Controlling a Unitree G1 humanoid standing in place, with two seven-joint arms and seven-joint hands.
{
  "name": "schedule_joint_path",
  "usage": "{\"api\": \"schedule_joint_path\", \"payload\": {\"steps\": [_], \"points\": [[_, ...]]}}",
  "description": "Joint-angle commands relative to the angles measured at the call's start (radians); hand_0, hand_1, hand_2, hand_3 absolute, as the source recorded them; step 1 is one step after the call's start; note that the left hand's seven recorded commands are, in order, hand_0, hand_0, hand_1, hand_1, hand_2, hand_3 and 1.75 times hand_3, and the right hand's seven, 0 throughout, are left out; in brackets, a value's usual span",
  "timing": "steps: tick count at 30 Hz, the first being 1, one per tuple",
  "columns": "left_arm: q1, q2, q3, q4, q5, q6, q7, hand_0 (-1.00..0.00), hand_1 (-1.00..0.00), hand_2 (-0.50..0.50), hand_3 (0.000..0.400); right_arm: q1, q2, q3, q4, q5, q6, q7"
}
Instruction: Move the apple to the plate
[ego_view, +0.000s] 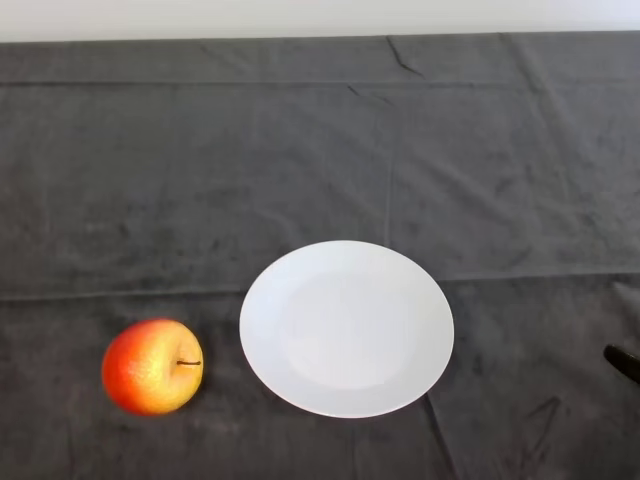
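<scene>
A red and yellow apple (152, 367) lies on the dark cloth at the lower left, its stem pointing right. A round white plate (346, 328) sits on the cloth to the apple's right, a small gap between them. Nothing lies on the plate.
The dark grey cloth (320, 150) covers the whole table, with creases and folds across it. The table's far edge runs along the top against a white wall. A small black object (624, 362) pokes in at the right edge.
</scene>
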Motion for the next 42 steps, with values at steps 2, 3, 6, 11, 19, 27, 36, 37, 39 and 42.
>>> {"api": "schedule_joint_path", "payload": {"steps": [2, 3, 6, 11, 19, 27, 36, 37, 39, 42], "points": [[-0.026, 0.105, -0.024, 0.006, 0.018, -0.027, -0.027, 0.0, 0.0, 0.0, 0.0, 0.026, 0.01, 0.0105, 0.034, 0.0407, 0.02, 0.0025], [-0.023, 0.111, -0.023, -0.003, 0.017, -0.029, -0.031, 0.0, 0.0, 0.0, 0.0, 0.026, 0.01, 0.0107, 0.034, 0.0409, 0.02, 0.0024], [-0.007, 0.123, -0.02, -0.049, 0.012, -0.025, -0.042, 0.0, 0.0, 0.0, 0.0, 0.026, 0.01, 0.011, 0.034, 0.0412, 0.02, 0.0022], [0.041, 0.134, -0.01, -0.16, 0.002, -0.001, -0.054, 0.0, 0.0, 0.0, 0.0, 0.026, 0.01, 0.0109, 0.034, 0.0411, 0.02, 0.0022], [0.156, 0.155, 0.025, -0.409, -0.019, 0.078, -0.084, 0.0, 0.0, 0.0, 0.0, 0.026, 0.011, 0.0089, 0.034, 0.0393, 0.021, 0.0034], [0.273, 0.152, 0.057, -0.694, -0.015, 0.197, -0.117, 0.0, 0.0, 0.0, 0.0, 0.026, 0.014, 0.0049, 0.033, 0.0356, 0.023, 0.0058], [0.335, 0.121, 0.051, -0.93, 0.027, 0.305, -0.16, 0.0, 0.0, 0.0, 0.0, 0.027, 0.017, -0.0002, 0.032, 0.0309, 0.026, 0.009], [0.333, 0.115, 0.045, -0.941, 0.033, 0.311, -0.163, 0.0, 0.0, 0.0, 0.0, 0.027, 0.018, -0.0008, 0.031, 0.0304, 0.027, 0.0093], [0.329, 0.104, 0.034, -0.961, 0.043, 0.32, -0.172, 0.0, 0.0, 0.0, 0.0, 0.027, 0.018, -0.0017, 0.031, 0.0296, 0.027, 0.01], [0.323, 0.085, 0.015, -0.994, 0.058, 0.337, -0.187, 0.0, 0.0, 0.0, 0.0, 0.027, 0.019, -0.0031, 0.031, 0.0283, 0.028, 0.0108]]}}
